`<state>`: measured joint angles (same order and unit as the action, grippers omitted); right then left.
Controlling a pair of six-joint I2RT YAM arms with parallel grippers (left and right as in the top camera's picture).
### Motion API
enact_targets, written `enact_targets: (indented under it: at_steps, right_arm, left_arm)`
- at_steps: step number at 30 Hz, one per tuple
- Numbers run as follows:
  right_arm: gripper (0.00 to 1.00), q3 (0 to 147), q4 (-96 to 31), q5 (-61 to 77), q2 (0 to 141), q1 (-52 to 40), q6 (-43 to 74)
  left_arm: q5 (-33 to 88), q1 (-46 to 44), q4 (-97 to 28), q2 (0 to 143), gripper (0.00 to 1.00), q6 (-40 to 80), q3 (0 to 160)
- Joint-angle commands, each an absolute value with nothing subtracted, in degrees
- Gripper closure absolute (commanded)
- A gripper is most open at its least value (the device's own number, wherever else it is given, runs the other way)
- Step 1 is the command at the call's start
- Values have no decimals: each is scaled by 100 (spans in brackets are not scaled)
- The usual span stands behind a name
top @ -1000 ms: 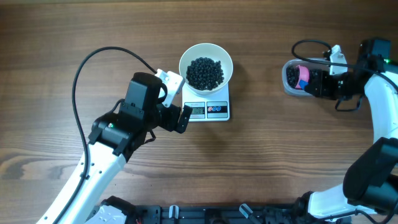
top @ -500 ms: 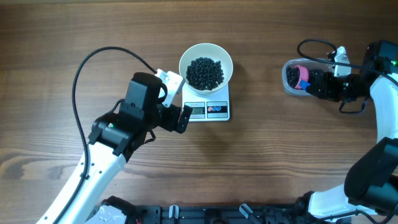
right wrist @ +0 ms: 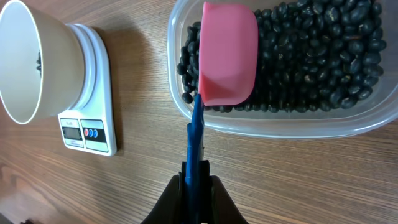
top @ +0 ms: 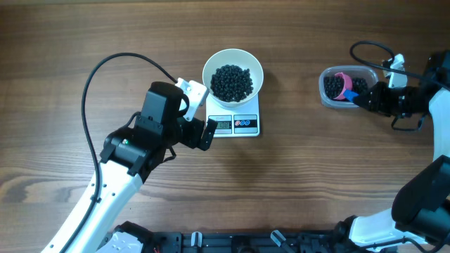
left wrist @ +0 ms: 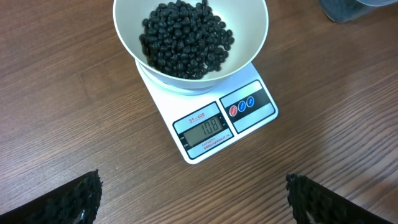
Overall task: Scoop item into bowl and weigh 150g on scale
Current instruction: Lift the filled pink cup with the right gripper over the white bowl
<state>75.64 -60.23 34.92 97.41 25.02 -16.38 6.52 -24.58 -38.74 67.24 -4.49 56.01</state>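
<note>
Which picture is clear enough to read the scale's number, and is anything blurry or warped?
Left wrist view: the digits on the scale are sharp, seemingly 108; the left fingers at the bottom corners are dark and soft. Overhead view: even light, but the digits are too small to read. Right wrist view: the pink scoop is crisp, the bowl at the edge looks stretched, and the digits are unreadable.

The left arm point(top: 116, 186) and right arm point(top: 443, 126) have white links and black joints. The left gripper point(left wrist: 193, 196) has studded black fingers point(left wrist: 74, 199).
</note>
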Motion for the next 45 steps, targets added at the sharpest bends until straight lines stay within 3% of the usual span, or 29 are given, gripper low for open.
enact_targets:
  at_steps: [1, 27, 45]
  right_arm:
    - [96, 7605, -6029, 3852, 9767, 2512, -1643]
    - [96, 7605, -6112, 3916, 9767, 2864, -1341]
    - [96, 7605, -6082, 5448, 9767, 3719, -1028]
  left_arm:
    - [659, -2425, -3859, 6751, 0, -558, 5701]
    - [659, -2425, -3859, 6751, 0, -558, 5701]
    - [659, -2425, -3859, 6751, 0, -558, 5701]
